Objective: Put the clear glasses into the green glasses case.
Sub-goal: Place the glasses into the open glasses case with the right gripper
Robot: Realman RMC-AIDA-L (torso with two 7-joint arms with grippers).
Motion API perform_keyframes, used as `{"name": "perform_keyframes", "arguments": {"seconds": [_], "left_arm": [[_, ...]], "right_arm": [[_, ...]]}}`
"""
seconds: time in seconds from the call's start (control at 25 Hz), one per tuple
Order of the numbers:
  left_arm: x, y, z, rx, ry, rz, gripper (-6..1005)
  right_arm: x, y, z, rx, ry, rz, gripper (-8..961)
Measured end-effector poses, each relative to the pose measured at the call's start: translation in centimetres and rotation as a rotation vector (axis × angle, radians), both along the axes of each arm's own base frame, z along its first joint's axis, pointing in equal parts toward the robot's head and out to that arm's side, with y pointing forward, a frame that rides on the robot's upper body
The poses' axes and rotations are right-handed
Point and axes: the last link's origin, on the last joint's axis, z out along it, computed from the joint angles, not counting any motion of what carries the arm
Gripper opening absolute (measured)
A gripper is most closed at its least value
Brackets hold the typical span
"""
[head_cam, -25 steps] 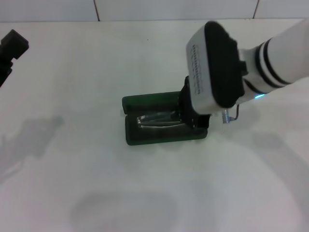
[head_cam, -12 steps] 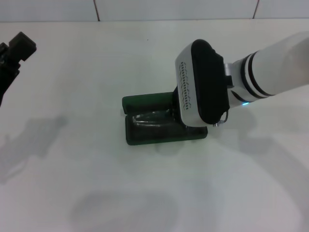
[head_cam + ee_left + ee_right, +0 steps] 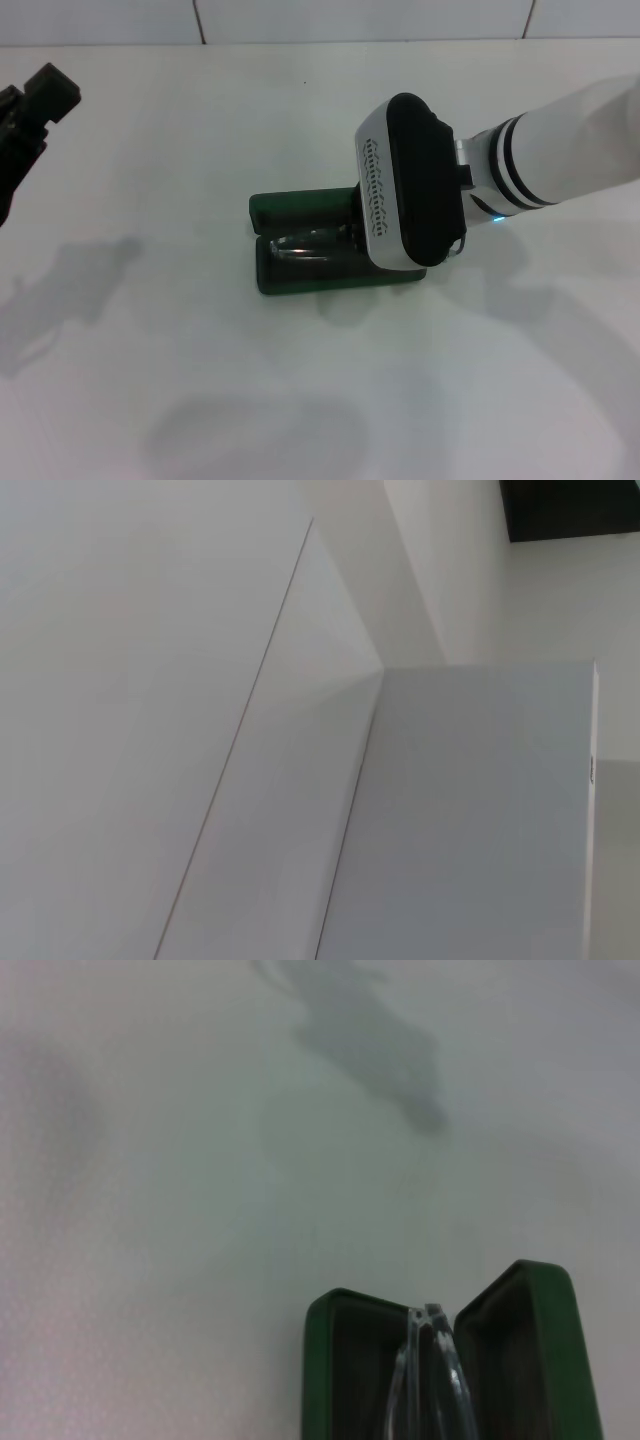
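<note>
The green glasses case point(image 3: 296, 277) lies open in the middle of the white table, its lid point(image 3: 295, 208) folded back on the far side. The clear glasses point(image 3: 306, 243) rest in its dark interior. My right arm's white and black wrist point(image 3: 410, 180) hangs over the right part of the case and hides the right gripper beneath it. In the right wrist view the open case point(image 3: 335, 1360) shows both halves, with the clear glasses point(image 3: 432, 1365) standing between them. My left gripper point(image 3: 35, 105) is parked far off at the table's left edge.
The white table point(image 3: 200, 380) spreads around the case, with arm shadows at the left and front. A tiled wall point(image 3: 360, 18) runs along the back. The left wrist view holds pale surfaces and a dark object at the top right.
My right arm has moved left and lowered over the case, covering more of its right part. The case has shifted slightly left. The left gripper has drifted a little.
</note>
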Motion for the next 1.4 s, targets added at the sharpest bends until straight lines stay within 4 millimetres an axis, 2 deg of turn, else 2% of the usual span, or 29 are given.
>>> {"name": "perform_keyframes", "arguments": {"seconds": [0.84, 1.4], "left_arm": [[0.06, 0.09, -0.05, -0.004, -0.003, -0.002, 59], [-0.01, -0.01, -0.07, -0.004, -0.005, 0.001, 59]], "right_arm": [[-0.69, -0.34, 0.24, -0.004, 0.010, 0.028, 68], [-0.16, -0.38, 0.20, -0.006, -0.003, 0.018, 81]]}}
